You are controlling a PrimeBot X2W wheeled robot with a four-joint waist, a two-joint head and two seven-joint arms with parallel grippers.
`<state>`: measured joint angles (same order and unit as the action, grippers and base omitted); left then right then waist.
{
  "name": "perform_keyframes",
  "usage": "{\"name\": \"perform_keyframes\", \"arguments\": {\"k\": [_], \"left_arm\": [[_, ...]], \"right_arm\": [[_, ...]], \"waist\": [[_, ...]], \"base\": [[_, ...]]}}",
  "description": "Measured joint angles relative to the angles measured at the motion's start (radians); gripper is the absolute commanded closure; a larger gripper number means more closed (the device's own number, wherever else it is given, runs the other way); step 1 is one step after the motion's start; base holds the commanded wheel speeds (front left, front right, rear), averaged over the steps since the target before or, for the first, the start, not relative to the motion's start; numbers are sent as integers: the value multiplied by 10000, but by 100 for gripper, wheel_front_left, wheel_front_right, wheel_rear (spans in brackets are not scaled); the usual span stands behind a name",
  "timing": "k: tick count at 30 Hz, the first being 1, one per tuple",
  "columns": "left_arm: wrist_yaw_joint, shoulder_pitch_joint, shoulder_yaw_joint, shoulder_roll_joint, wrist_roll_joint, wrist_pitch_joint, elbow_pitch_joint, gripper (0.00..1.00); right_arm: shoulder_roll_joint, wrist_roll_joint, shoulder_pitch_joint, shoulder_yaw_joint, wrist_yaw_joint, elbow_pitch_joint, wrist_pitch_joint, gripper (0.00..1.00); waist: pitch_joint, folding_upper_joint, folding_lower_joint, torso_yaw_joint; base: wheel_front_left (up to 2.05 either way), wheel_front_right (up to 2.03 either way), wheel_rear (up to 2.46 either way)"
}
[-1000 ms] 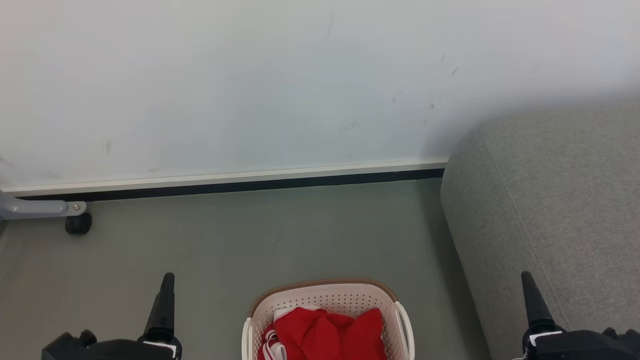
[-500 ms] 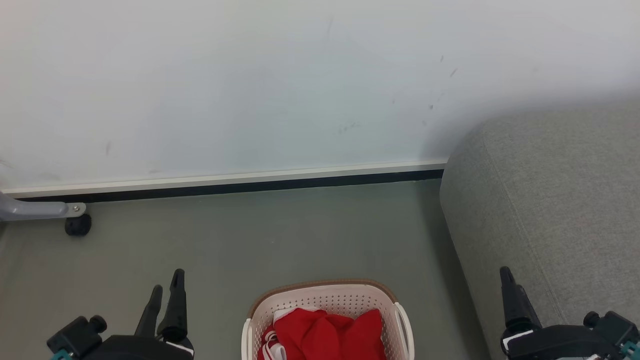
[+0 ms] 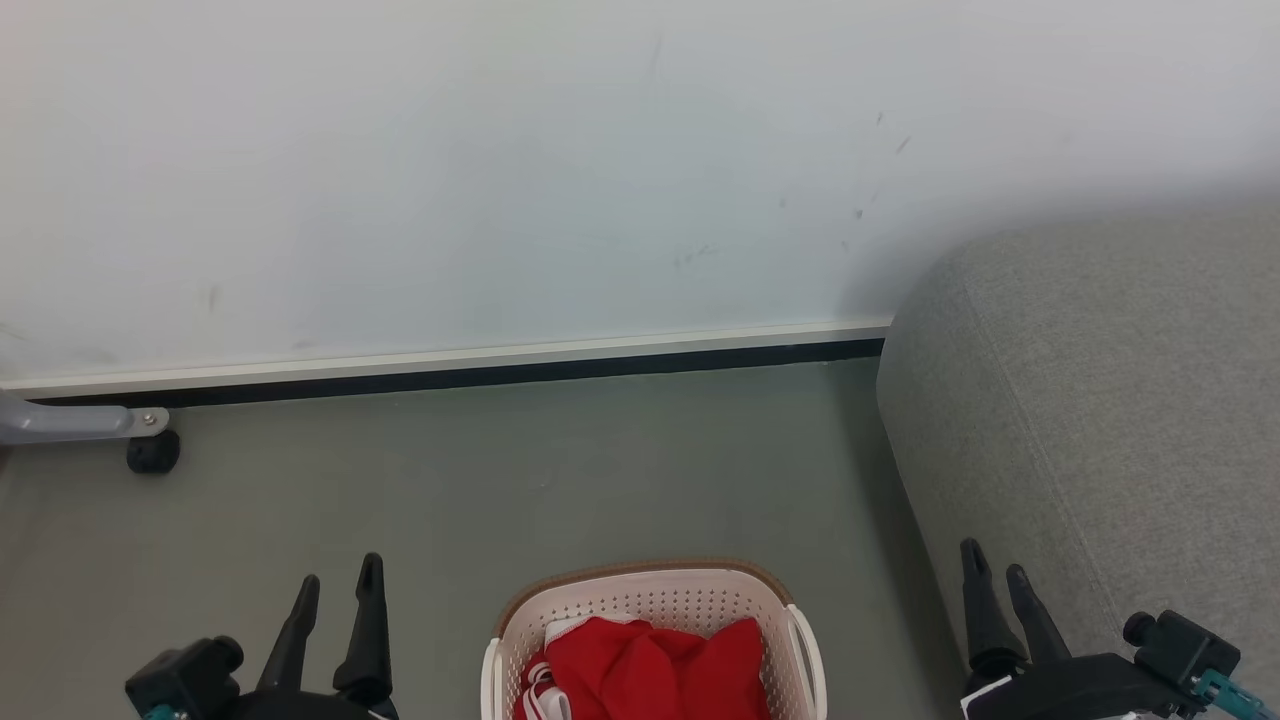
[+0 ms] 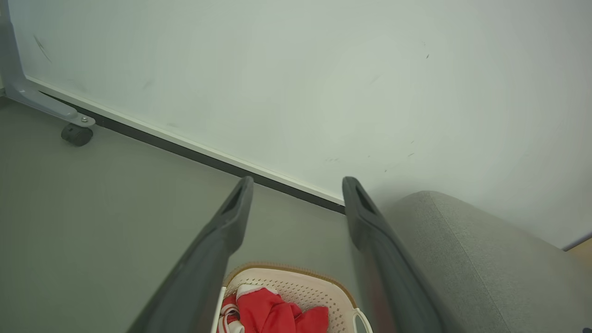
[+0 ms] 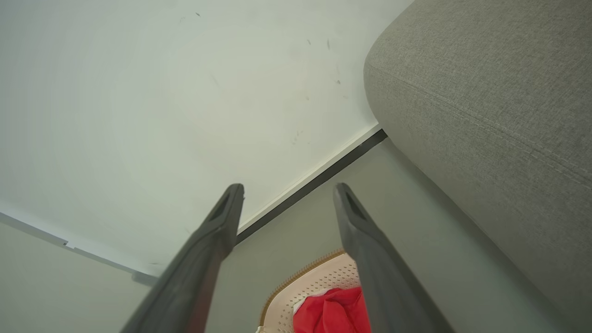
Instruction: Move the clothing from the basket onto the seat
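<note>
The red clothing [image 3: 650, 670] lies bunched in the cream perforated basket [image 3: 650, 592] at the bottom centre of the head view. It also appears low in the left wrist view as clothing [image 4: 268, 314] in the basket [image 4: 296, 284], and in the right wrist view as clothing [image 5: 333, 310] in the basket [image 5: 314, 280]. The grey seat [image 3: 1100, 400] rises at the right, close beside the basket. My left gripper [image 3: 340, 580] hangs open to the basket's left, above the floor. My right gripper [image 3: 995, 568] is open on the basket's right, in front of the seat's side. Neither holds anything.
A pale wall with a white and black baseboard [image 3: 450, 365] runs behind the grey floor. A grey metal leg on a black caster [image 3: 152, 452] stands at the far left against the wall. Open floor lies between basket and wall.
Both grippers have rotated at the wrist, so two fingers of each now show instead of one. The left one shifted slightly right, the right one slightly left, toward the basket.
</note>
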<state>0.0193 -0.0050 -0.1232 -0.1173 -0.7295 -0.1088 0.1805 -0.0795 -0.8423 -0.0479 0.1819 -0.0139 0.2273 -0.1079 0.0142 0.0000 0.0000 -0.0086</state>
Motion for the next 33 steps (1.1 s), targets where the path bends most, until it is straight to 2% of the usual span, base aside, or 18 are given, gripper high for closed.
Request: {"name": "perform_keyframes", "arguments": {"k": [17, 33], "left_arm": [[439, 418, -169, -140, 2481, -616, -132, 0], [784, 778, -353, -253, 4504, -1210, -142, 0]], "right_arm": [[-140, 2249, 9, 775, -391, 17, -619, 0], [-255, 4238, 189, 1476, -627, 15, -1204, 0]], "waist": [[50, 0, 0, -51], [148, 0, 0, -126]], "base": [[0, 0, 0], [0, 0, 0]]}}
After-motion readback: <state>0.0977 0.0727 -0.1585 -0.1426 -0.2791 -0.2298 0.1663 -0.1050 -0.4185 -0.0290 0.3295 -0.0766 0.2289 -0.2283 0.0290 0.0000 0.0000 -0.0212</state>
